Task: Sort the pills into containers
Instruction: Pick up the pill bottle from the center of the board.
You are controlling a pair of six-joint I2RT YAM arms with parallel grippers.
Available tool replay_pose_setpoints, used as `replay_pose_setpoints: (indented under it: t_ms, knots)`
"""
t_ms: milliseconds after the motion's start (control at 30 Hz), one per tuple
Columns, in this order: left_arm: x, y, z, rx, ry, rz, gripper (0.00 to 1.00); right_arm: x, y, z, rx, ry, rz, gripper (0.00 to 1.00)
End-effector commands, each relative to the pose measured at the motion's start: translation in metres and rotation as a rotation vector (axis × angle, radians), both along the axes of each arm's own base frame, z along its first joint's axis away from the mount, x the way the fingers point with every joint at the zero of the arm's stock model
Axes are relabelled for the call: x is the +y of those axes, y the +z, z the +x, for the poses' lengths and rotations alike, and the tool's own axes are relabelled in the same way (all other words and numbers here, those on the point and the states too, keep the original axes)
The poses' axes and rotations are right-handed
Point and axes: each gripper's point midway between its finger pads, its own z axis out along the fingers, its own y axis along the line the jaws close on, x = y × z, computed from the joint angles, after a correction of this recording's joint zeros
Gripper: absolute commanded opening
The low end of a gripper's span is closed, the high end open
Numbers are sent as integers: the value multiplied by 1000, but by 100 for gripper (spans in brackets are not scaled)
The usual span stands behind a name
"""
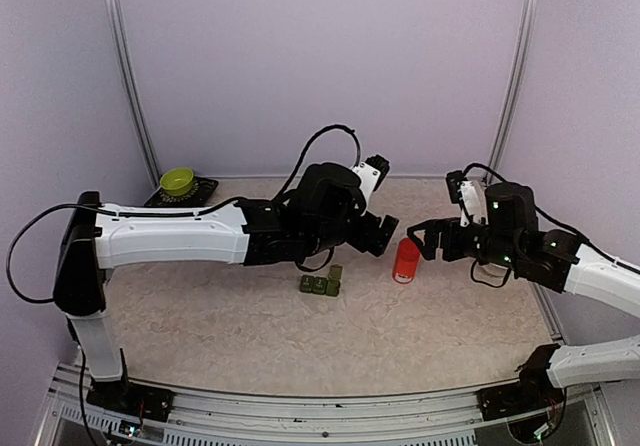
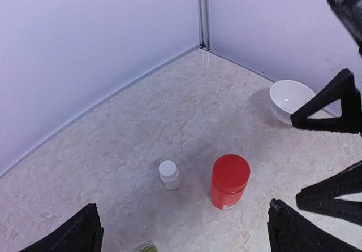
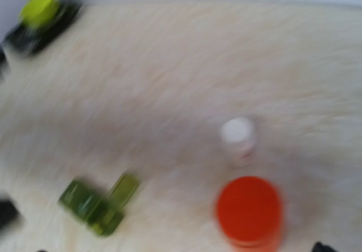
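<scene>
The containers (image 1: 321, 284) are a dark green strip of small square compartments lying in the middle of the table. In the blurred right wrist view the containers (image 3: 99, 202) have one lid standing open. No pills show in any view. My left gripper (image 1: 385, 233) hangs open above and behind the strip. In its own view the left gripper (image 2: 182, 221) holds nothing. My right gripper (image 1: 420, 239) is open and empty, just right of the red bottle (image 1: 405, 260).
The red bottle (image 2: 230, 181) stands upright with a tiny white bottle (image 2: 169, 174) to its left. A white bowl (image 2: 290, 100) sits near the right wall. At the far left, a green bowl (image 1: 177, 181) rests on a black tray (image 1: 205, 188).
</scene>
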Motion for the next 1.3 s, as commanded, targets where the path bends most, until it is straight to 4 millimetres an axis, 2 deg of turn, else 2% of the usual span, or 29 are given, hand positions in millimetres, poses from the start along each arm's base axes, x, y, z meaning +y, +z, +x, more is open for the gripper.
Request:
replay_pose_setpoints:
  t_ms: [0, 33, 200, 367, 567, 700, 900, 1267]
  knots:
    - [-39, -27, -3, 59, -143, 80, 99, -51, 1, 2, -4, -227, 31, 100]
    - [-48, -36, -1, 73, -158, 87, 99, -56, -4, 0, 8, -240, 35, 100]
    - [-82, -58, 2, 126, -237, 76, 99, -74, -28, -4, 87, -311, 25, 100]
    - [-99, -80, 17, 147, -248, 75, 99, -83, -41, -5, 140, -344, 39, 100]
    - [-103, -96, 39, 160, -240, 43, 99, -97, -42, -6, 154, -378, 86, 100]
    - [-107, -110, 46, 184, -247, 40, 99, -101, -41, -7, 156, -384, 93, 100]
    - [-111, -123, 47, 197, -274, 38, 96, -103, -40, -7, 157, -387, 90, 100]
    - [-109, -135, 50, 198, -258, 60, 91, -102, -42, -5, 164, -382, 91, 100]
